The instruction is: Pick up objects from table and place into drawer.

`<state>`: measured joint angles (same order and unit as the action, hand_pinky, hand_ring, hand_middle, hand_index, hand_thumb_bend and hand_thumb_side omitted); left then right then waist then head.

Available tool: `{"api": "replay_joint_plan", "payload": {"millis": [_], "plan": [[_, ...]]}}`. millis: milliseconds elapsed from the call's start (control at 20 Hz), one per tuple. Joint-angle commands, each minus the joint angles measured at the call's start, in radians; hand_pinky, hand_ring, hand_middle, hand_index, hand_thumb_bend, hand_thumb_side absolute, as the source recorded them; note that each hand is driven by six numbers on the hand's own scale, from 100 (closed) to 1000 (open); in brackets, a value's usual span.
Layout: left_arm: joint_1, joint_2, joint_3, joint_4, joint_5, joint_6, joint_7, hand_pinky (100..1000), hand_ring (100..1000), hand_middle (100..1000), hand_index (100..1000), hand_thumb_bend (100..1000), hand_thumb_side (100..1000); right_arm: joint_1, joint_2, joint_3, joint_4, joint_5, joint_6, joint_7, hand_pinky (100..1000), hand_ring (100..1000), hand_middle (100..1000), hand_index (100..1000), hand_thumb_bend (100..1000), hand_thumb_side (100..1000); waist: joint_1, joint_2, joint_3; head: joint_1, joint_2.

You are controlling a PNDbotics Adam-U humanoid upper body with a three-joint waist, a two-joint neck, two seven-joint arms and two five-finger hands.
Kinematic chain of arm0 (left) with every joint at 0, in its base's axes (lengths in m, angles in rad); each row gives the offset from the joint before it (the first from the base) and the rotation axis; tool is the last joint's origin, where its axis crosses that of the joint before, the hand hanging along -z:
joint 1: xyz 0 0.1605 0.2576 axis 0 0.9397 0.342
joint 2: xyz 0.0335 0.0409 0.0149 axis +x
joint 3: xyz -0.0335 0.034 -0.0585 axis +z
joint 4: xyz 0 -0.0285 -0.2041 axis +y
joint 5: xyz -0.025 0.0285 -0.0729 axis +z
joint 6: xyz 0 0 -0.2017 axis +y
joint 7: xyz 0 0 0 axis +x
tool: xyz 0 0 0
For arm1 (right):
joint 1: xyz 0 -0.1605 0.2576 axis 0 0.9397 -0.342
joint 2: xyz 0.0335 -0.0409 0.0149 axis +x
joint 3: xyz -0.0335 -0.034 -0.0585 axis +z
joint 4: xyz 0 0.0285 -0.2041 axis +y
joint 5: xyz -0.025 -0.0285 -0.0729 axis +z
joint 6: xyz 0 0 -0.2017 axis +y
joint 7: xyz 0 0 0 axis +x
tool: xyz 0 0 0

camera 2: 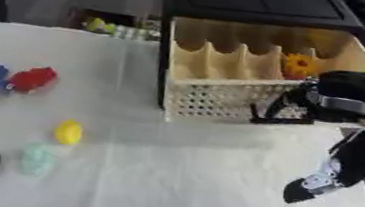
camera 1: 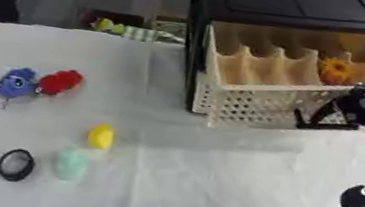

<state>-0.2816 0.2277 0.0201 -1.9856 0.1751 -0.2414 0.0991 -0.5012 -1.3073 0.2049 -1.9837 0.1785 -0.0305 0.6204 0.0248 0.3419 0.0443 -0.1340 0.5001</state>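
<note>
drawer [camera 2: 222, 98] open, orange flower [camera 2: 298, 64] inside | right hand [camera 2: 321, 182] right of drawer front, finger state cannot tell | yellow object [camera 1: 100, 136] left of drawer, on table [camera 1: 210, 190]

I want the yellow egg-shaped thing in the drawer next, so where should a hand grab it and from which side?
Probably from above, pinching across the narrow middle of the yellow egg-shaped thing. It lies on its side on the cloth, long axis pointing away, with open space around it; only the pale green lump sits nearby, toward the near left.
</note>
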Motion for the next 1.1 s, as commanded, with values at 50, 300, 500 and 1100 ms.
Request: {"api": "replay_joint_plan", "payload": {"millis": [50,300,500,1100], "plan": [[-0.011,0.009,-0.002,-0.014,-0.001,0.001,0.000,422,586,624,769,100,901,-0.009,-0.030,-0.007,-0.016,-0.005,-0.007,-0.009,100,100,100,864,783,642,-0.003,-0.016,0.002,0.001,-0.008],[-0.010,0.009,-0.002,-0.014,-0.002,0.002,0.000,422,586,624,768,100,902,-0.007,-0.033,-0.020,-0.016,0.006,-0.014,-0.040,100,100,100,864,782,650,-0.004,-0.016,0.001,0.004,-0.007],[-0.010,0.009,-0.001,-0.014,-0.003,0.002,0.000,422,586,624,768,100,902,-0.002,-0.034,-0.033,-0.016,-0.016,-0.021,-0.053,100,100,100,859,787,651,-0.005,-0.016,-0.001,0.008,-0.005],[-0.010,0.009,0.003,-0.014,-0.006,0.001,0.006,423,586,624,766,100,901,0.027,-0.030,-0.102,-0.016,-0.075,-0.038,-0.091,100,100,100,845,794,659,-0.004,-0.014,-0.009,0.026,-0.006]]}}
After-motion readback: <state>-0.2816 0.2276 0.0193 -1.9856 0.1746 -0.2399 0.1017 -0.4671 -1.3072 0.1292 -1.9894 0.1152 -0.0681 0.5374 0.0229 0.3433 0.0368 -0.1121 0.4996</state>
